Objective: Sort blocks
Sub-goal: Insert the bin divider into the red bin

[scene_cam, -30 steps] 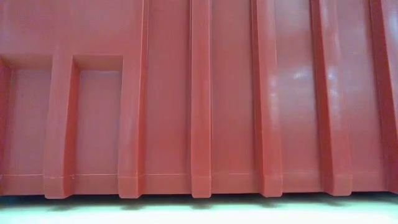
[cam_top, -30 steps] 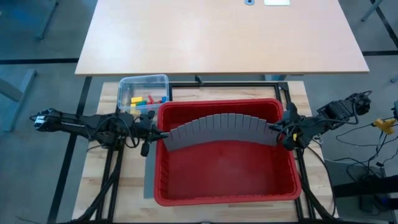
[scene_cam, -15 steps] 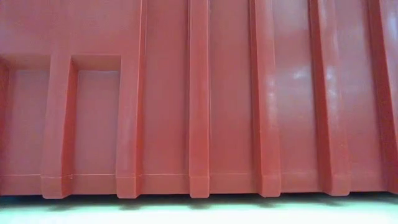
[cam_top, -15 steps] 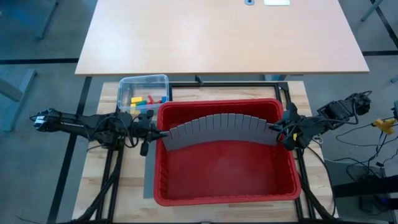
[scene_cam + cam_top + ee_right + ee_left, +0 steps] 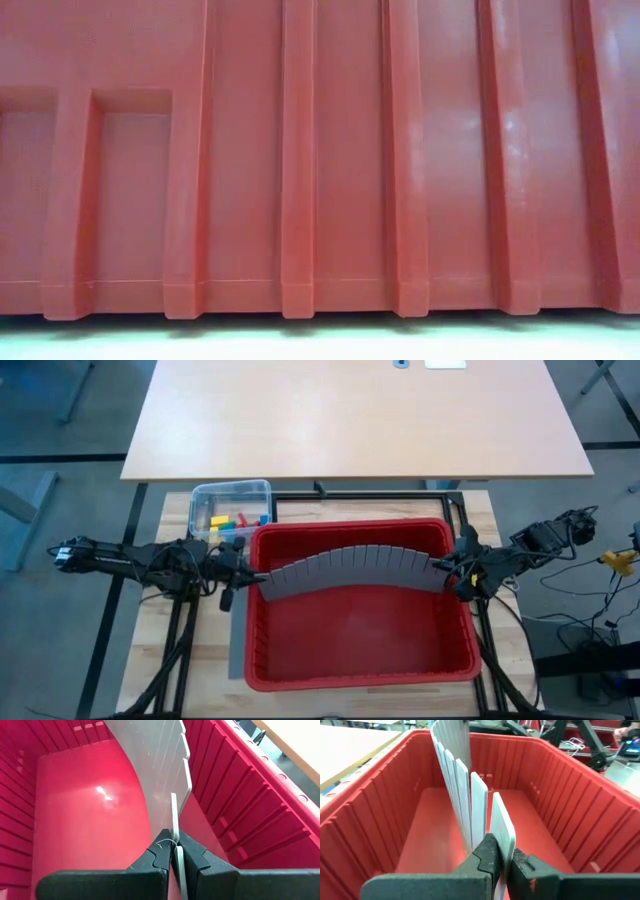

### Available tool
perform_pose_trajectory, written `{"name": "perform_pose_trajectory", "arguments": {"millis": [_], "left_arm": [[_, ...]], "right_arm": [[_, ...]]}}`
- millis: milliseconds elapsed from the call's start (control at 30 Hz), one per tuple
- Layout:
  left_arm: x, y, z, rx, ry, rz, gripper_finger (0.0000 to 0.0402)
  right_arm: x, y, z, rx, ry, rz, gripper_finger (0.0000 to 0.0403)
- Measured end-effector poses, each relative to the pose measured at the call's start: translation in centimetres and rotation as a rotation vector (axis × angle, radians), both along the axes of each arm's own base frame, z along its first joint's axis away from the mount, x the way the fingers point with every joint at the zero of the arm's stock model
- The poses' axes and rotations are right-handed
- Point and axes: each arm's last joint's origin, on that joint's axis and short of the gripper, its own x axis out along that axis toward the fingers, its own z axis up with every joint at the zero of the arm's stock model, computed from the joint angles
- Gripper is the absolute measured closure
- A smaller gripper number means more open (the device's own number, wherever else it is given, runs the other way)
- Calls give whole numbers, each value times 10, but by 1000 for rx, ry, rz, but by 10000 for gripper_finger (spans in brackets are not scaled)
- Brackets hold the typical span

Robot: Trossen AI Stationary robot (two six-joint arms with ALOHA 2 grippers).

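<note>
While the left gripper (image 5: 501, 862) and right gripper (image 5: 175, 851) each clamp an end of the bowed grey divider (image 5: 358, 569), it spans the red bin (image 5: 360, 665); the blocks (image 5: 236, 519) lie in the clear tub (image 5: 198, 500) beside it.

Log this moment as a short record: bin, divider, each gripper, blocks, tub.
bin: red bin on the table, nothing lying on its floor
divider: grey slotted divider bowed across the bin, side to side
left gripper: left gripper shut on the divider's left end, at the bin's left wall
right gripper: right gripper shut on the divider's right end, at the bin's right wall
blocks: blocks in the tub, none in the bin
tub: clear tub beside the bin's far left corner
</note>
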Motion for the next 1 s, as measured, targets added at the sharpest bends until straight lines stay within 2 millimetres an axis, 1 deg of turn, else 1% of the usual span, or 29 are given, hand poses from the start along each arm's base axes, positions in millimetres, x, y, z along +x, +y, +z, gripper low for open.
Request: {"name": "perform_pose_trajectory", "arguments": {"millis": [733,1000], "left_arm": [[-1,-5,0,-124,19,-131,402],[-2,-6,0,-209,43,-172,401]], "right_arm": [[0,0,0,-1,-8,-23,403],[0,-1,0,-12,-9,-37,403]]}}
